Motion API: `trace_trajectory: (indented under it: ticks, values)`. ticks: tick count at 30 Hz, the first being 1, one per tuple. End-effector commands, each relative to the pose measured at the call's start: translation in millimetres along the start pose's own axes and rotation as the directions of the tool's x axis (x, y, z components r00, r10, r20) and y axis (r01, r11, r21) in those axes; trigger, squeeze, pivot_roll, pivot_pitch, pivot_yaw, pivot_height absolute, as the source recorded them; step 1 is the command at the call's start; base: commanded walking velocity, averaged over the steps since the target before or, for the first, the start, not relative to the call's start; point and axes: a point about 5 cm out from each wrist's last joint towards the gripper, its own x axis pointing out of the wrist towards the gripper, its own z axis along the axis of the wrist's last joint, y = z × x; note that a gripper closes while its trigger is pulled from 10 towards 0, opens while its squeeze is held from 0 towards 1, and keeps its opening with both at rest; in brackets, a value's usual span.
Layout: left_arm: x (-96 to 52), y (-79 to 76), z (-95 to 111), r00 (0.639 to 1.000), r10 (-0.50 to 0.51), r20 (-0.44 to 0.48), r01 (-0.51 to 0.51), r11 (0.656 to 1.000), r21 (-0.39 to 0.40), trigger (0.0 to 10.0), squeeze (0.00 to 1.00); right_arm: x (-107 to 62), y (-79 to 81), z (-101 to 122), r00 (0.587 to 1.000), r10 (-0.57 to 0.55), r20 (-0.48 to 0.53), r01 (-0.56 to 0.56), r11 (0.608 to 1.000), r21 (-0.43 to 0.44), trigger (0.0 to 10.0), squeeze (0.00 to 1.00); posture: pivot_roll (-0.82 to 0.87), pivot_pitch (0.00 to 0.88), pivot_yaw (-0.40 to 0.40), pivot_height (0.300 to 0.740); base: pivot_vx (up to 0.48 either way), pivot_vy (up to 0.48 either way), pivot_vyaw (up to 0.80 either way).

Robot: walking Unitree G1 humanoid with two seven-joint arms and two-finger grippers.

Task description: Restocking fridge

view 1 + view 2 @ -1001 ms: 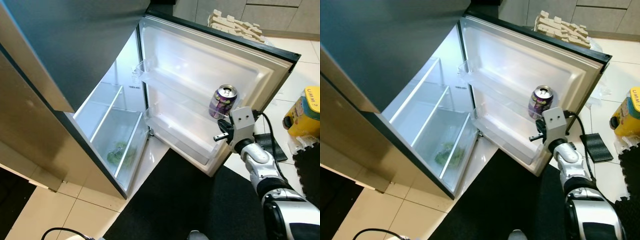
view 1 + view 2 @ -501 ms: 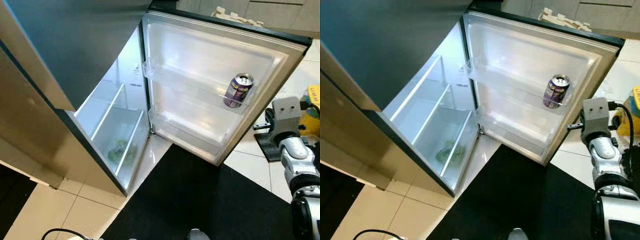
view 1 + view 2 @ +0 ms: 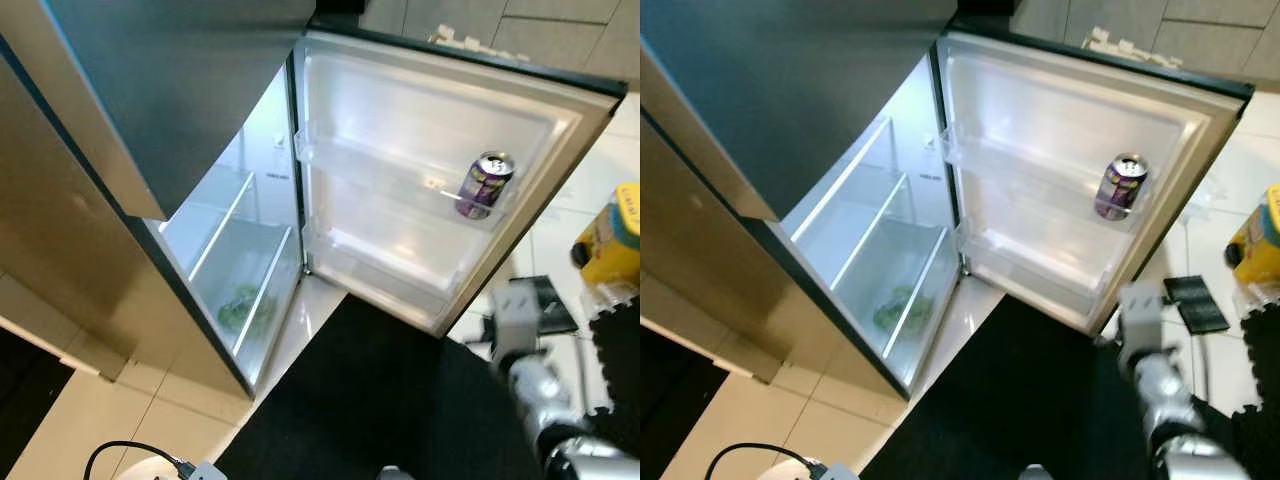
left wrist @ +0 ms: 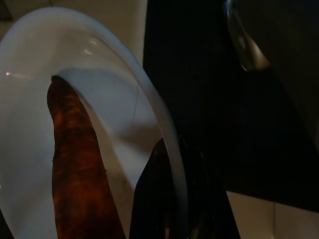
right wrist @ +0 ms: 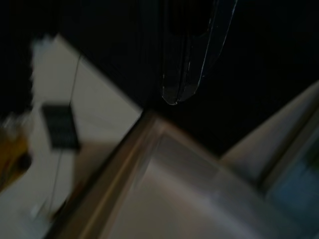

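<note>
Standing upright on the upper shelf [image 3: 400,180] of the open fridge door [image 3: 440,130] is a purple can [image 3: 484,185]. It sits near the door's outer edge, on the robot's right, and nothing is touching it. The shelf below it in the door has nothing that can be made out.

The fridge [image 3: 230,260] is open wide. Inside there are glass shelves, and something green [image 3: 238,305] lies in the bottom drawer.

The right arm [image 3: 525,375] is low on the right side, over the black mat [image 3: 400,400]. It is well apart from the can and looks blurry. The right gripper [image 5: 192,55] shows in its wrist view as a dark, blurry shape near the edge of the door. I cannot tell if its jaws are open or closed, and nothing can be seen in them.

The left gripper [image 4: 167,199] shows in its own wrist view. One black finger lies along the rim of a white bowl [image 4: 30,149]. A long reddish-brown thing [image 4: 75,164] lies in the bowl. I cannot tell how far the jaws are open, or if they are pinching the rim.

A yellow container [image 3: 615,235] stands on the tile floor [image 3: 110,430] to the right of the door. A small black pad [image 3: 1195,303] lies on the tiles near it. A black cable [image 3: 130,455] curls from the left gripper by the bottom edge of the eye views.
</note>
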Motion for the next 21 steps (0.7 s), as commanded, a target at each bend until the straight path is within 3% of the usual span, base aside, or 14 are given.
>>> trace_trajectory:
  ticks: [1,2,3,4,5,9,15,21]
  values:
    - [-0.7,-6.2,-8.9,0.999,-0.002,-0.040,0.001,0.999,-0.034,10.0,0.00,-9.7,11.8,-28.6,0.994,0.030,-0.108,-0.031,1.000,-0.006,10.0,0.00,-0.11,0.090,0.042,0.740,0.000,0.000,0.00]
    - [-0.2,-5.0,-5.9,0.999,0.006,-0.036,-0.007,0.999,-0.041,10.0,0.00,-18.4,20.5,-48.5,0.983,0.048,-0.180,-0.049,0.999,-0.003,10.0,0.00,-0.12,0.070,0.037,0.740,0.000,0.000,0.00]
    - [-0.2,-5.0,-5.9,0.999,0.006,-0.036,-0.007,0.999,-0.041,10.0,0.00,-18.4,20.5,-48.5,0.983,0.048,-0.180,-0.049,0.999,-0.003,10.0,0.00,-0.12,0.070,0.037,0.740,0.000,0.000,0.00]
    - [0.5,-2.8,-1.9,0.999,0.021,-0.032,-0.023,0.998,-0.051,10.0,0.00,-36.6,35.3,-81.9,0.950,0.082,-0.301,-0.085,0.996,0.005,10.0,0.00,-0.12,0.052,0.033,0.740,0.000,0.000,0.00]
    - [0.8,-2.2,-0.6,0.999,0.027,-0.032,-0.028,0.998,-0.057,10.0,0.00,-45.9,41.1,-96.1,0.930,0.095,-0.355,-0.099,0.995,0.008,10.0,0.00,-0.12,0.030,0.027,0.740,0.000,0.000,0.00]
    - [1.4,-1.1,2.7,0.999,0.040,-0.032,-0.043,0.996,-0.073,10.0,0.00,-67.9,52.2,-125.3,0.875,0.120,-0.470,-0.125,0.992,0.022,10.0,0.00,-0.13,0.001,0.024,0.740,0.000,0.000,0.00]
    - [2.1,-0.3,6.8,0.998,0.050,-0.034,-0.053,0.995,-0.083,10.0,0.00,-87.9,63.1,-147.6,0.814,0.142,-0.563,-0.143,0.989,0.043,10.0,0.00,-0.13,0.000,0.024,0.740,0.000,0.000,0.00]
    - [2.1,0.8,6.0,0.998,0.044,-0.048,-0.048,0.996,-0.081,10.0,0.00,-85.2,69.2,-144.8,0.811,0.169,-0.561,-0.180,0.983,0.035,10.0,0.00,-0.14,0.000,0.027,0.740,0.000,0.000,0.00]
